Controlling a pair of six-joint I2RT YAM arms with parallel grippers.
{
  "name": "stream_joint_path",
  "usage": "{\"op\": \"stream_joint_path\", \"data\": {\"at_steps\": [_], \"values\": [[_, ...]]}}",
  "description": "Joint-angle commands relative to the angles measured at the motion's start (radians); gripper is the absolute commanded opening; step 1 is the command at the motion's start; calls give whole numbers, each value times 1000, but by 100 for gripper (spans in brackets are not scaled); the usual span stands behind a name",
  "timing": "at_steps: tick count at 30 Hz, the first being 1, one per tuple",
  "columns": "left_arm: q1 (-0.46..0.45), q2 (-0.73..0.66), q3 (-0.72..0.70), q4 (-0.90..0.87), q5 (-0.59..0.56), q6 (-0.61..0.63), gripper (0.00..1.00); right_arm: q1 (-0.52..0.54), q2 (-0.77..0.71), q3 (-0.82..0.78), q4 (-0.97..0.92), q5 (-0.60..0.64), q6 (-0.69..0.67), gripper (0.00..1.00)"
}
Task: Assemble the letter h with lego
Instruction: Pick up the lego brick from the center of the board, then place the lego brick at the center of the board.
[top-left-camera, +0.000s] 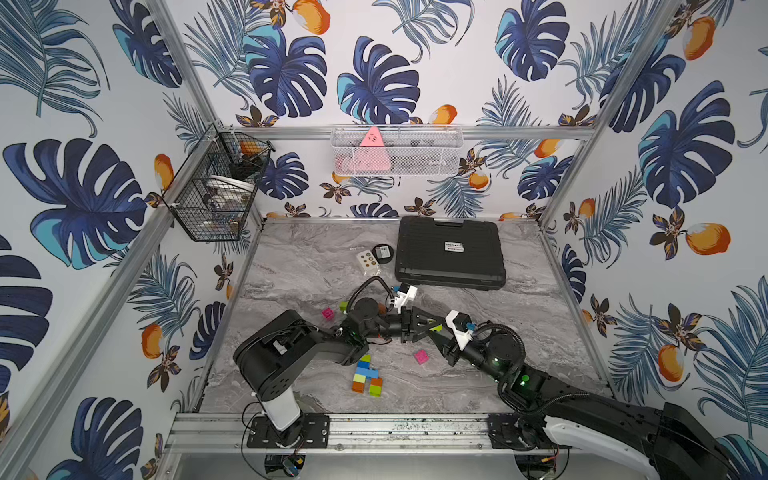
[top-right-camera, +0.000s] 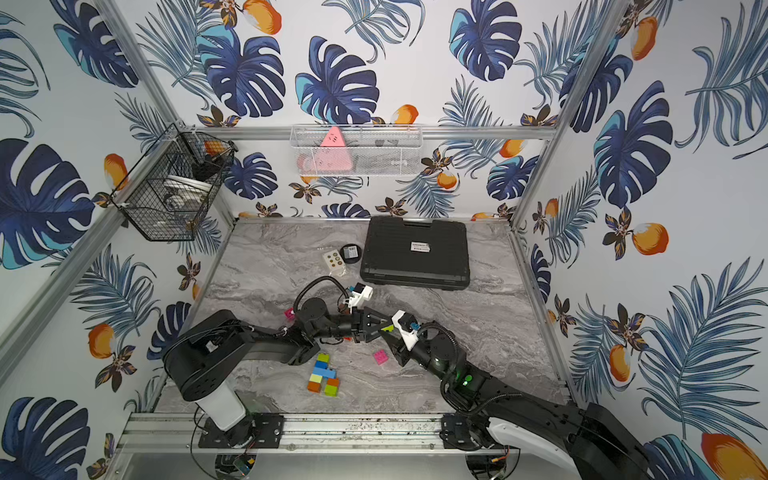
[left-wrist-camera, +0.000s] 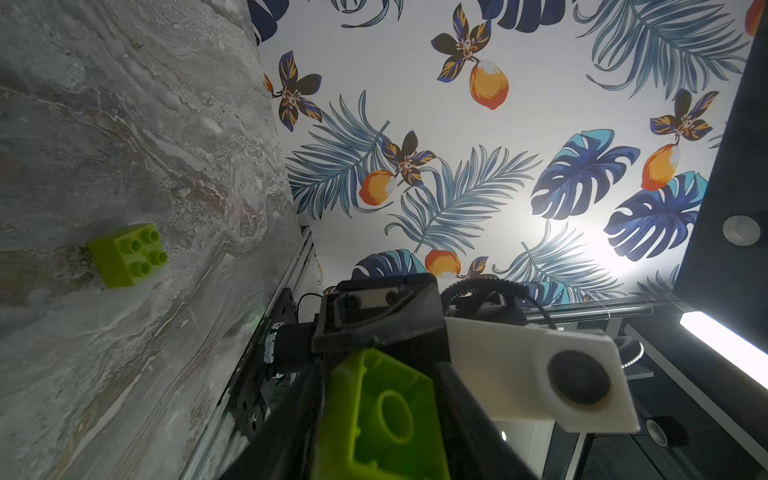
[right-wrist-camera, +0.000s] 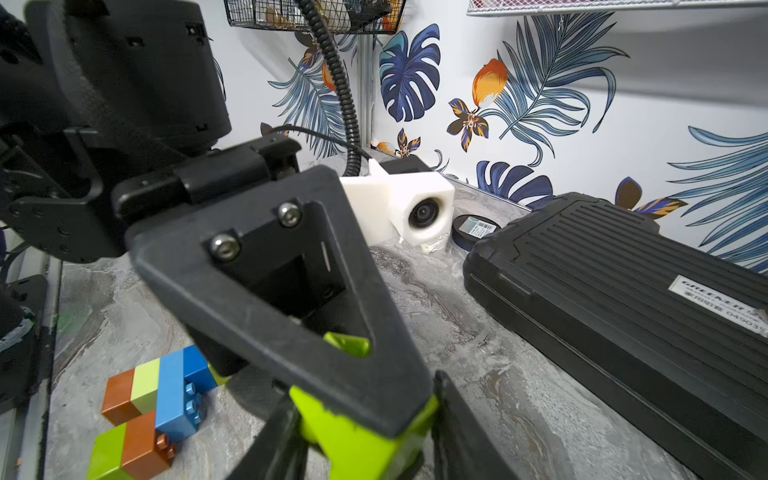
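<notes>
Both top views hang high over the 6 o'clock edge of the bench (top-left-camera: 519, 291), facing 12 o'clock and steeply down, wide enough for the whole cell, nearly identical. The left wrist camera (top-left-camera: 406, 296), rolled so the bench stands like a wall, faces 3 o'clock, tight on a lime green brick (left-wrist-camera: 386, 415). The right wrist camera (top-left-camera: 459, 328) looks low toward 11 o'clock, equally tight on that brick, and shares the black case (right-wrist-camera: 623, 299) and brick cluster (right-wrist-camera: 158, 399) with the top views. Each wrist view catches the other's lens.
</notes>
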Motion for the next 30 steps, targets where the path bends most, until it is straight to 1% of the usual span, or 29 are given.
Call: {"op": "stream_joint_path", "data": {"at_steps": [1,5,7,8,10,12,15,16,17,19,20,22,24,27,30], "values": [[3,4,4,2,41,11,58,-2,-24,4,-6,-16,-8,28],[43,11,-22,26,33,19,81,-1,-92,26,-159,-42,78,27],[72,-3,-35,7,27,44,95,-1,-134,36,-248,-45,151,27],[85,-17,-40,-21,23,71,99,-1,-151,45,-304,-55,187,27],[108,-55,-43,-110,12,141,99,-1,-166,71,-417,-88,257,27],[133,-120,-39,-255,-10,236,99,-1,-149,113,-541,-109,338,27],[162,-279,-2,-654,-113,506,99,-2,-57,220,-746,-132,483,28],[165,-344,26,-835,-182,619,99,-2,-22,257,-803,-141,517,28],[165,-406,56,-997,-274,723,99,-2,10,287,-849,-154,560,28],[165,-509,86,-1206,-469,834,99,-5,74,346,-948,-130,652,31],[165,-558,86,-1278,-581,858,99,-10,110,385,-1009,-124,676,31],[165,-628,65,-1353,-750,870,99,-32,198,462,-1117,-141,682,33],[165,-662,39,-1380,-862,874,99,-77,301,541,-1221,-183,656,33],[165,-662,10,-1375,-932,891,99,-170,463,631,-1343,-258,606,32],[165,-639,-7,-1358,-952,908,99,-232,562,657,-1366,-309,569,31]]}}
